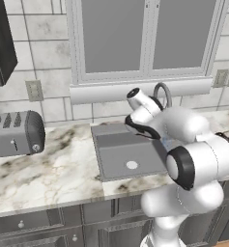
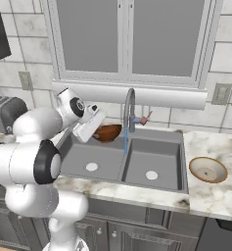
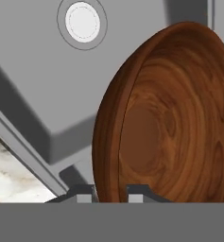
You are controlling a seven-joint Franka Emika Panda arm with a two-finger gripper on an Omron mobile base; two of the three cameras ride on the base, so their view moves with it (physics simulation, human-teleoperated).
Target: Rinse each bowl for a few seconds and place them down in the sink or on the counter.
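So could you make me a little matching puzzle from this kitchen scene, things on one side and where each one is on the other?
Things:
1. reddish-brown bowl
2. pale tan bowl
3. toaster
4. faucet

Places:
A. standing behind the sink, a thin stream of water falling from it
B. on the counter right of the sink
C. on the counter left of the sink
D. gripped by its rim in the robot's jaws over the sink, tipped on edge

Pairs: 1-D, 2-B, 3-C, 4-A
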